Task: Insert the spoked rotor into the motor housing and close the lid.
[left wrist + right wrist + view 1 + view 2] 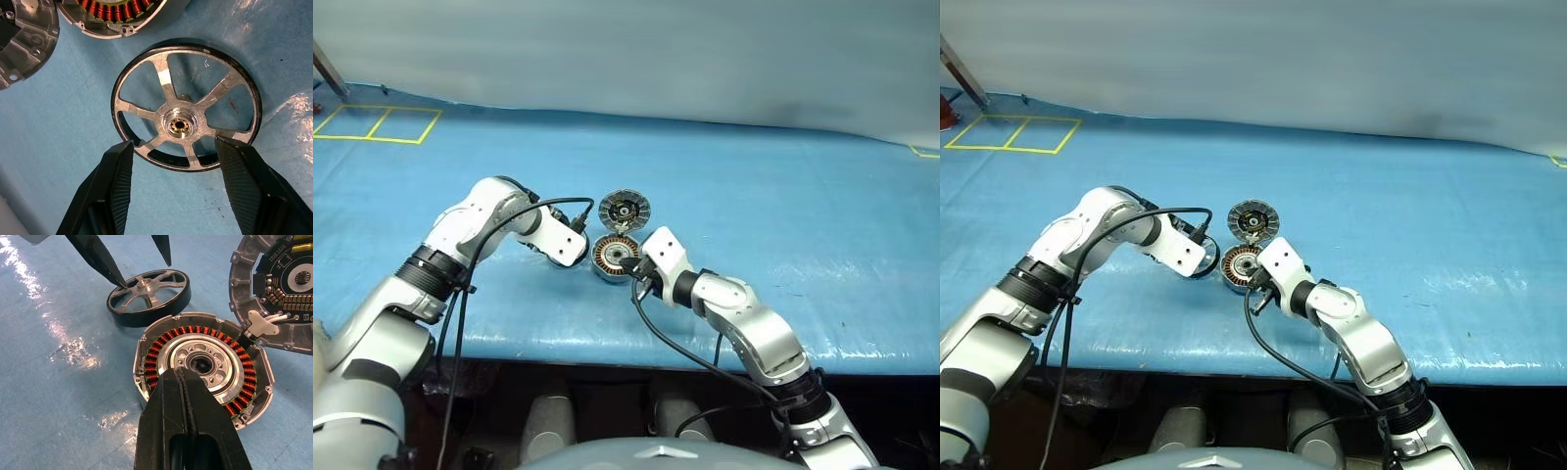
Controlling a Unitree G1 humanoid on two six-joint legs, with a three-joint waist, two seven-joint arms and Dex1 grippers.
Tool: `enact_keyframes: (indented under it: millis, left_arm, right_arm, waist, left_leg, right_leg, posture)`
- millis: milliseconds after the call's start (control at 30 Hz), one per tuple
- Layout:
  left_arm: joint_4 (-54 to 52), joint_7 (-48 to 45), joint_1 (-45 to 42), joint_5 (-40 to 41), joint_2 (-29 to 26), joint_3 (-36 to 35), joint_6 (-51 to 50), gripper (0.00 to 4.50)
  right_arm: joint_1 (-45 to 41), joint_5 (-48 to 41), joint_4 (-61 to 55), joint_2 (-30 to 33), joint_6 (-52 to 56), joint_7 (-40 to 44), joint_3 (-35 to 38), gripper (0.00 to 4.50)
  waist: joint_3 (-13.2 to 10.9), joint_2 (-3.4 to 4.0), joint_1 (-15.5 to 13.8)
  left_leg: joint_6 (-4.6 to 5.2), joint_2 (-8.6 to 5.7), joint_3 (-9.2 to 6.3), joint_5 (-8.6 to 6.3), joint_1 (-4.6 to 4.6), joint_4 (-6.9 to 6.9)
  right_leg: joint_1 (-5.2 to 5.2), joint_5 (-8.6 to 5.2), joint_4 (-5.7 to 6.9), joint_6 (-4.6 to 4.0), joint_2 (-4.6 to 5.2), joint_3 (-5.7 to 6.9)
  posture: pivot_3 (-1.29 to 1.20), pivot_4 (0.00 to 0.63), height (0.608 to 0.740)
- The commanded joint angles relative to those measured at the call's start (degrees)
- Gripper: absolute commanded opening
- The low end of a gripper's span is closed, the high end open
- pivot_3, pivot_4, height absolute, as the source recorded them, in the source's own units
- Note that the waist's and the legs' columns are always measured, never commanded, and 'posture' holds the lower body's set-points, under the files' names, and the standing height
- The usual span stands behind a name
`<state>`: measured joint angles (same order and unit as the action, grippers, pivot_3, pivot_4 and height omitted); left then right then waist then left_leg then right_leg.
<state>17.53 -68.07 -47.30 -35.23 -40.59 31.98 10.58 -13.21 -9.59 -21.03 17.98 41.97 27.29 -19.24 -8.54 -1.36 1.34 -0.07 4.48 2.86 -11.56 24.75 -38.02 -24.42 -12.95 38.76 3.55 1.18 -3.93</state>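
1. The surface (pixel 783 196) is a wide table under a blue sheet, with yellow tape squares (pixel 377 124) far off at 10 o'clock from the parts.
2. The left arm reaches in from 8 o'clock, elbow raised and wrist bent steeply down. Its left gripper (pixel 176 147) hangs over the spoked rotor with its ribbed black fingers (pixel 120 169) spread wide, one tip at each side of the rim nearest the wrist. I cannot tell whether they touch it.
3. The right arm comes from 5 o'clock, its forearm low and nearly level. The right gripper (pixel 182 377) has its fingers pressed shut on nothing, tips over the near edge of the motor housing.
4. The motor housing (pixel 203 364) sits open near the middle of the surface, its copper-orange windings ringing a metal hub.
5. The lid (pixel 279 289) stands swung back at 12 o'clock from the housing, joined at the rim, its inner face showing.
6. The spoked rotor (pixel 183 105) lies flat on the sheet just beside the housing at 9 o'clock, apart from it, outside the housing.
7. A black cable (pixel 548 204) loops above the left wrist.
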Motion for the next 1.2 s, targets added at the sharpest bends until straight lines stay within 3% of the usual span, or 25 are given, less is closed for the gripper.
enact_keyframes:
  millis: [33, 400, 500, 600, 833, 900, 1200]
  left_arm:
    - [0.58, -0.45, -1.19, 0.73, 0.22, -0.86, 0.4, 2.86]
    - [0.76, -1.71, -0.8, 1.62, 1.25, -0.25, 1.97, 2.86]
    - [1.15, -1.79, -0.55, 1.57, 1.69, -0.23, 2.31, 2.31]
    - [1.34, -1.39, -0.47, 0.69, 1.77, -0.27, 1.93, 1.34]
    - [1.98, -1.59, -0.08, 0.39, 0.51, -0.43, 2.63, 1.34]
    - [2.05, -1.34, 0.31, 0.83, 0.04, -0.96, 2.7, 1.14]
    - [1.33, 0.96, 5.64, 7.52, -2.04, -6.52, 0.32, 1.08]
  right_arm:
    - [-0.25, -0.01, -2.41, -0.14, -0.15, -0.36, 0.56, 0.0]
    - [-0.33, 0.42, -2.02, -0.2, -0.38, -0.73, 0.39, 0.0]
    - [-0.32, 0.45, -2.06, -0.24, -0.29, -0.97, 0.44, 0.0]
    - [-0.21, 0.39, -2.1, -0.17, -0.28, -1.25, 0.59, 0.0]
    - [-0.5, 0.37, -1.77, -0.31, -0.46, -1.38, 0.58, 0.0]
    - [-0.56, 0.38, -1.71, -0.36, -0.53, -1.37, 0.62, 0.0]
    - [-0.46, 0.11, -1.97, -0.2, -0.82, -1.3, 1.45, 0.0]
  waist:
    - [-0.01, -0.01, 0.02]
    - [-0.01, -0.01, 0.02]
    - [-0.01, -0.01, 0.04]
    - [-0.01, -0.01, 0.09]
    - [-0.01, -0.01, 0.17]
    - [-0.01, -0.01, 0.22]
    - [-0.01, -0.01, 0.68]
  left_leg:
    - [0.0, 0.0, 0.0, 0.0, 0.08, 0.01]
    - [0.0, -0.01, -0.02, -0.01, 0.24, 0.16]
    - [0.0, -0.01, -0.02, 0.0, 0.23, 0.13]
    - [0.0, 0.0, -0.02, 0.0, 0.22, 0.14]
    - [0.0, 0.0, -0.02, -0.01, 0.22, 0.14]
    - [0.0, 0.0, -0.02, -0.01, 0.21, 0.15]
    - [0.0, 0.01, -0.01, -0.01, 0.19, 0.17]
  right_leg:
    - [-0.07, 0.0, 0.0, 0.0, -0.01, 0.0]
    - [-0.22, -0.04, -0.03, -0.05, -0.01, 0.02]
    - [-0.22, -0.04, -0.03, -0.04, -0.01, 0.01]
    - [-0.22, -0.04, -0.02, -0.04, -0.01, 0.01]
    - [-0.21, -0.04, -0.03, -0.04, -0.01, 0.01]
    - [-0.21, -0.04, -0.03, -0.04, -0.01, 0.01]
    - [-0.2, -0.04, -0.02, -0.05, -0.01, 0.02]
  posture:
    - [0.0, 0.15, 0.74]
    - [0.0, 0.15, 0.74]
    - [0.0, 0.15, 0.74]
    - [0.0, 0.15, 0.74]
    - [0.0, 0.15, 0.74]
    - [0.0, 0.15, 0.74]
    - [0.0, 0.15, 0.74]
